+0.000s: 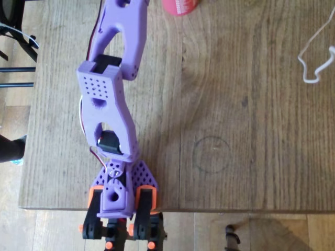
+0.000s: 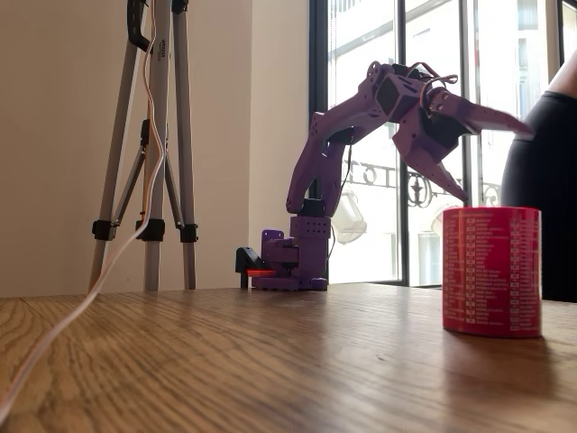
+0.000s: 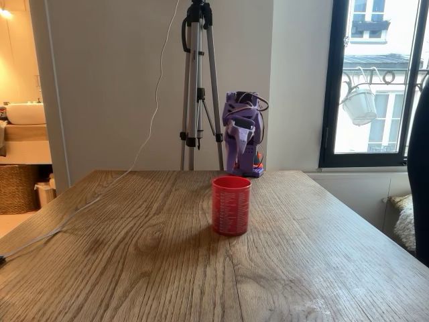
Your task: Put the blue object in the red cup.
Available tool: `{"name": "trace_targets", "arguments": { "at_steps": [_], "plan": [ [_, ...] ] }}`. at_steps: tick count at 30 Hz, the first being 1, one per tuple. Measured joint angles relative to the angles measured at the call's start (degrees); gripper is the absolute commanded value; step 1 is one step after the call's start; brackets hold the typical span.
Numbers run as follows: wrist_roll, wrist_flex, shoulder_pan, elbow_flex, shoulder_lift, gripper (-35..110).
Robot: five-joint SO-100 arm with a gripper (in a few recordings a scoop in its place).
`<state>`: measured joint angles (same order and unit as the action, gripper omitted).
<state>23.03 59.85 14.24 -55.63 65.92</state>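
Above the cup (image 2: 491, 271) on the tabletop (image 2: 270, 361), the gripper (image 2: 491, 158) hangs with jaws spread apart. I cannot see the block. It likely is light, stiff; hold its flat sides.

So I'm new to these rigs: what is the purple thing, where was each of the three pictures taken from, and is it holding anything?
The purple thing is a small robot arm bolted at one edge of a wooden table. Its grasping part, the tool, has two fingers; in a fixed view from the side, low at table height, they stand spread open in the air above the red cup with nothing between them. One picture looks straight down from above, showing the arm's back and the cup's rim at the top edge. The last picture faces the arm from across the table, with the cup standing upright mid-table. A white cable lies on the table, and a tripod stands behind it. I can't spot the blue block.
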Motion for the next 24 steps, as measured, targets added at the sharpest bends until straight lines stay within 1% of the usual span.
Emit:
{"name": "trace_targets", "arguments": {
  "at_steps": [1, 2, 8, 15, 20, 24],
  "plan": [
    [0.0, 0.0, 0.0, 0.0, 0.0, 24],
    [0.0, 0.0, 0.0, 0.0, 0.0, 1],
    [0.8, 0.0, 0.6, 0.0, 0.0, 1],
    [0.5, -2.7, 1.4, 0.0, 0.0, 0],
    [-3.9, -6.2, -0.1, -3.4, 3.3, 0],
    [-9.8, -8.3, -2.7, -11.0, 15.4, 0]
  ]
}}
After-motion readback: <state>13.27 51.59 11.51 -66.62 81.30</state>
